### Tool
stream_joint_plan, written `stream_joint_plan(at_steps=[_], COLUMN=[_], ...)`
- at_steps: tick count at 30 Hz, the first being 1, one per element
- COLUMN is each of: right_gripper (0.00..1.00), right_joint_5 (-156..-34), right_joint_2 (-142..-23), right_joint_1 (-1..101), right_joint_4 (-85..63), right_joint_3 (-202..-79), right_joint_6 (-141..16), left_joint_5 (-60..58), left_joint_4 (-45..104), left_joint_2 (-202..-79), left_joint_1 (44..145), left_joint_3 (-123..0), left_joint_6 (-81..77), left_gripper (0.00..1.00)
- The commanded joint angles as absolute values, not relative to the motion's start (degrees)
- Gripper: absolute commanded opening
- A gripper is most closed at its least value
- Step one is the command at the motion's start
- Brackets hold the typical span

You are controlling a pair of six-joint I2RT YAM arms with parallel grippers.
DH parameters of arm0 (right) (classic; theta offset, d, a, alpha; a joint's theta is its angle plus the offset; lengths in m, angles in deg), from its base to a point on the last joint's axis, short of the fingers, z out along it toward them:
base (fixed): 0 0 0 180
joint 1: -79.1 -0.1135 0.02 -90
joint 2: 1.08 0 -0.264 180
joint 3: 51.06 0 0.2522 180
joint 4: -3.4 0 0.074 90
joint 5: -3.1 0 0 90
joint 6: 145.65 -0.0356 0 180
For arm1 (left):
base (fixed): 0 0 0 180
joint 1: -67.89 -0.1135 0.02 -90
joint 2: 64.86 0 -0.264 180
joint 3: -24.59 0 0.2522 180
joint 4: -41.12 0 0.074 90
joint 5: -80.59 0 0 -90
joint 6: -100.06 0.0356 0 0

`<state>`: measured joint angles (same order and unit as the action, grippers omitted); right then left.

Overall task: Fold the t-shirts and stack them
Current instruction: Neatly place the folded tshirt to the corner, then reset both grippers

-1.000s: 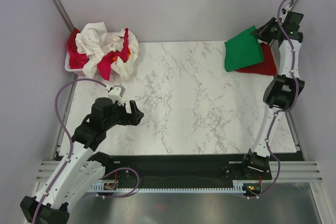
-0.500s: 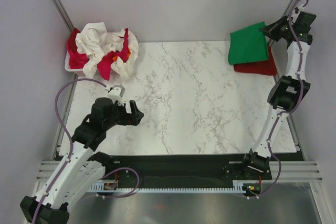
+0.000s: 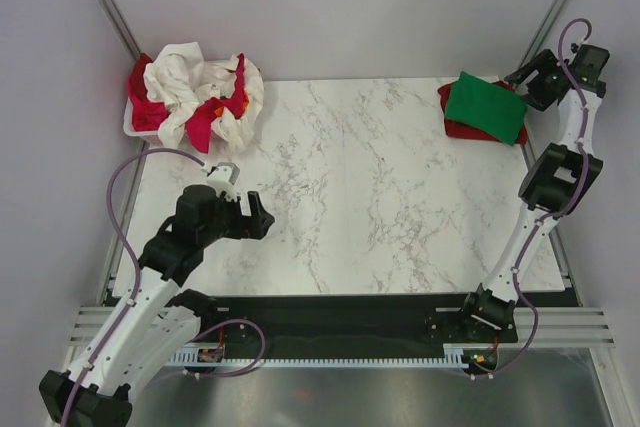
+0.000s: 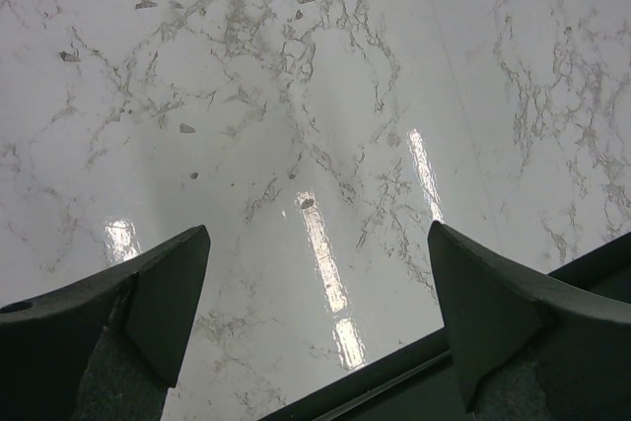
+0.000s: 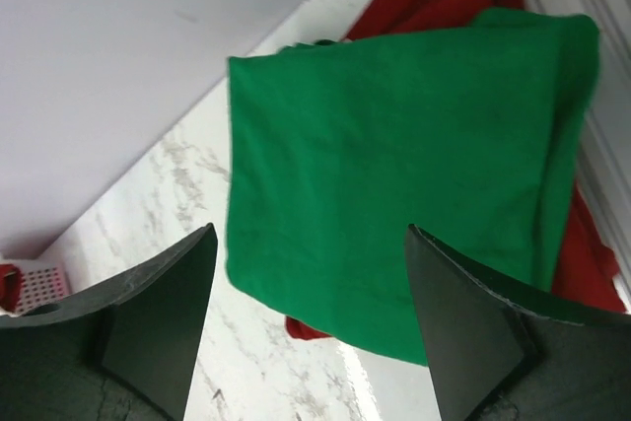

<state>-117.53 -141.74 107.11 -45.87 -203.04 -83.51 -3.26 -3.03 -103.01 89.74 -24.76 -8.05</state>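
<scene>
white grey-veined marble tabletop (image 3: 380, 207) between plain pale lilac walls (image 3: 340, 7), slanted metal posts (image 3: 107, 2) in the far corners

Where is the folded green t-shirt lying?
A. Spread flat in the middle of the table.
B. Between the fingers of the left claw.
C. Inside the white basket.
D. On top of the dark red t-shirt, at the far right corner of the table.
D: the green t-shirt lies folded over the dark red t-shirt, whose edges show from beneath it, at the far right corner of the table.
</scene>
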Motion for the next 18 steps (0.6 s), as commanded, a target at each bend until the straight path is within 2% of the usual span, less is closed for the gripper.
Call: stream_joint_plan(at_steps=[1,6,8,14,18], right_gripper=[0.84,0.91,0.91,0.92,0.93], right_joint_5=[-103.80,-87.45,-86.03,-91.02,-92.00], right_joint_2=[-137.86,-124.59,-118.72,-101.50,-92.94], right_joint_1=[108.89,108.89,108.89,104.68,95.21], right_joint_4=[-51.66,-54.40,-54.22,-46.06,-40.60], right_joint_3=[-202.11,-196.25,-192.90,-169.30,-158.88], right_joint_6=[-82.73,-79.65,-79.12,-78.59,-75.53], left_joint_5=[-3.44,-3.79,-3.96,-3.96,-3.96], left_joint_4=[-2.87,-2.87,-2.87,-2.96,-2.79], left_joint_2=[-103.09,-102.48,-102.21,-102.30,-102.13], left_joint_1=[89.60,89.60,89.60,89.60,89.60], left_joint_3=[-26.35,-26.35,-26.34,-26.43,-26.43], left_joint_6=[-8.31,-8.22,-8.22,-8.22,-8.13], left_gripper=[1.00,1.00,1.00,1.00,1.00])
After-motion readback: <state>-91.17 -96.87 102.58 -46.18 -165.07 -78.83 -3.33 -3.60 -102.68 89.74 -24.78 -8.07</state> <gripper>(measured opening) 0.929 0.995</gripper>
